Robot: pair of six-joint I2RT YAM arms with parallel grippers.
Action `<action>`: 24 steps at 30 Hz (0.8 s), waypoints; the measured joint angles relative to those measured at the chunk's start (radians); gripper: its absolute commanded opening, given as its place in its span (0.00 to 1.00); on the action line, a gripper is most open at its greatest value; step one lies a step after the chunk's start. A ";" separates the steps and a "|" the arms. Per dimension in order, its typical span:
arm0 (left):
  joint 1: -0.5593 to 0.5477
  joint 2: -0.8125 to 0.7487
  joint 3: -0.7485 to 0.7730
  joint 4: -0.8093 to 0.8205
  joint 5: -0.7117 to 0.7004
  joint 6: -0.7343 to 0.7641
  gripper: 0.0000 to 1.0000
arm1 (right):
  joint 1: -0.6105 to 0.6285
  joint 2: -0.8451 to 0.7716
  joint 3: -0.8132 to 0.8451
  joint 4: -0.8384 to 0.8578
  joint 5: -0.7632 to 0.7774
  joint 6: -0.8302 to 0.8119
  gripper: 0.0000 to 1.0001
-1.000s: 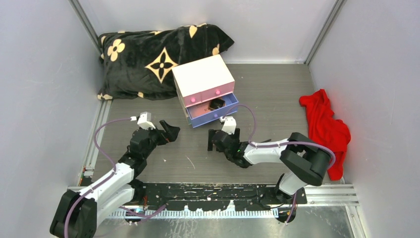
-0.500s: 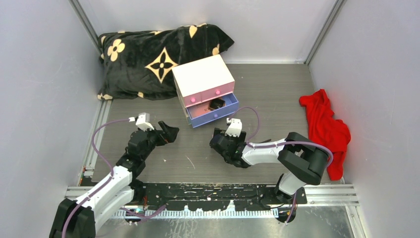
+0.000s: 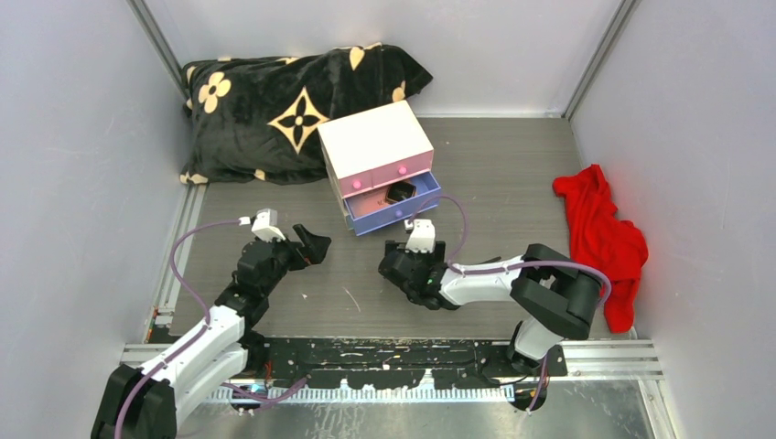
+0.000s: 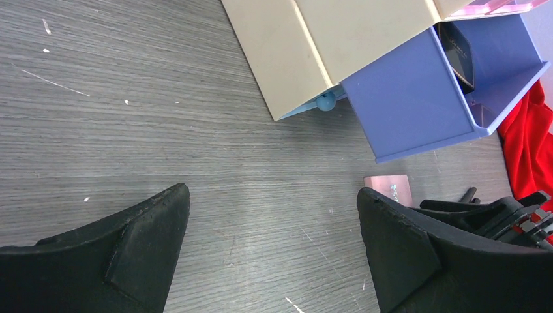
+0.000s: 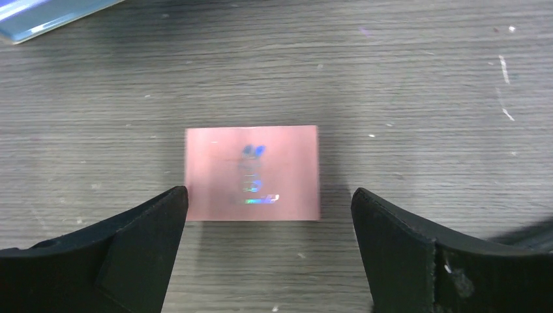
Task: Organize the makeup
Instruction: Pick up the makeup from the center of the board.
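Observation:
A small pink square compact (image 5: 252,173) with a holographic print lies flat on the grey table. My right gripper (image 5: 270,195) hovers open just above it, one finger off each side of its near edge, touching nothing. From above, that gripper (image 3: 392,267) hides the compact. The left wrist view shows the same compact (image 4: 388,188) past my open, empty left gripper (image 4: 274,192). A black compact (image 3: 400,193) sits in the open blue drawer (image 3: 416,208) of the cream box (image 3: 375,146). My left gripper (image 3: 307,249) is to the left of the drawer.
A black blanket with cream flowers (image 3: 274,101) is bunched at the back left, touching the box. A red cloth (image 3: 599,233) lies at the right wall. Grey walls close in the table on three sides.
My right gripper drifted right, then swung back left and a little nearer the drawer. It stayed open. The left arm barely moved.

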 measured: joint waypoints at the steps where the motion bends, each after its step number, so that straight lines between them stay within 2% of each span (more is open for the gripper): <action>1: 0.000 0.001 0.000 0.000 0.000 0.000 1.00 | 0.010 0.010 0.019 -0.013 0.002 -0.010 1.00; 6: 0.000 0.002 0.000 0.000 0.000 0.000 1.00 | 0.040 0.070 0.093 -0.039 0.003 -0.039 1.00; 24: 0.000 -0.024 -0.008 -0.008 0.000 0.009 1.00 | 0.043 0.128 0.135 -0.102 0.045 -0.027 1.00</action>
